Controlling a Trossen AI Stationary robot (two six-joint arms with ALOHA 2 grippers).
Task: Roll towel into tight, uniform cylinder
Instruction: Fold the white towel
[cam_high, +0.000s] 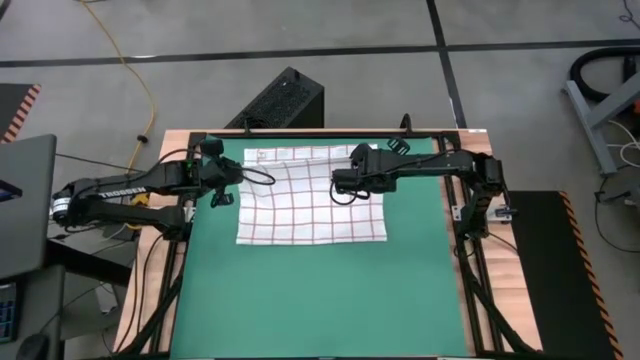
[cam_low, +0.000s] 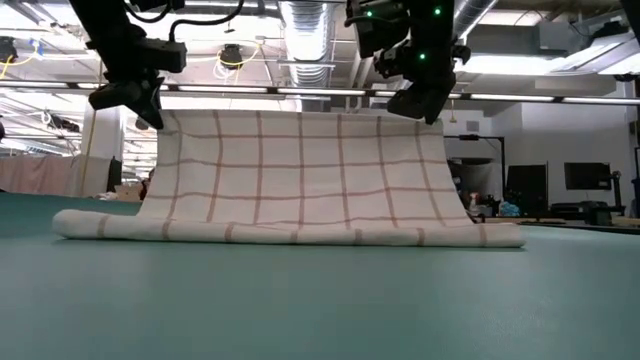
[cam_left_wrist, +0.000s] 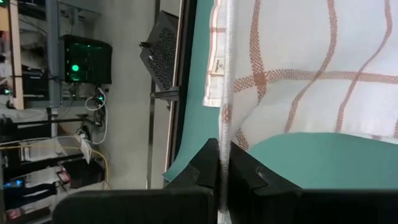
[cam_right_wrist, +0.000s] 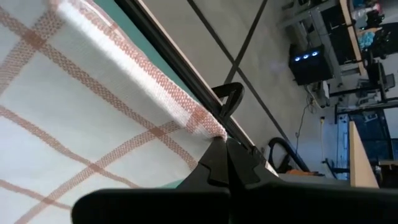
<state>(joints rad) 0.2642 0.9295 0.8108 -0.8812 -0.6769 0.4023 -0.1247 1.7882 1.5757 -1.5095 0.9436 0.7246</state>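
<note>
The towel (cam_high: 312, 200) is seen on the green mat (cam_high: 330, 300), toward the far part of the table. It is white with red-brown check lines. Its far edge lies on the mat, and the opposite edge is held up in the air by both grippers. Its near side is left lying on the mat, and in the low view (cam_low: 290, 180) a small roll or fold is seen along that near side. The cloth is hung like a slanted sheet between the raised edge and the mat.

The left gripper (cam_high: 222, 197) is placed at the left corner of the raised edge. Its fingers are closed, and the cloth edge is pinched between them, as shown in the left wrist view (cam_left_wrist: 222, 180). A small tag on the towel (cam_left_wrist: 217, 63) is seen near that corner.

The right gripper (cam_high: 342, 186) is placed at the right corner of the raised edge. Its fingers are closed too, and the corner of the towel is pinched between them in the right wrist view (cam_right_wrist: 227, 163).

In the low view, both grippers are seen up high, the left one (cam_low: 148, 108) and the right one (cam_low: 425, 108), with the towel's top edge stretched between them.
</note>
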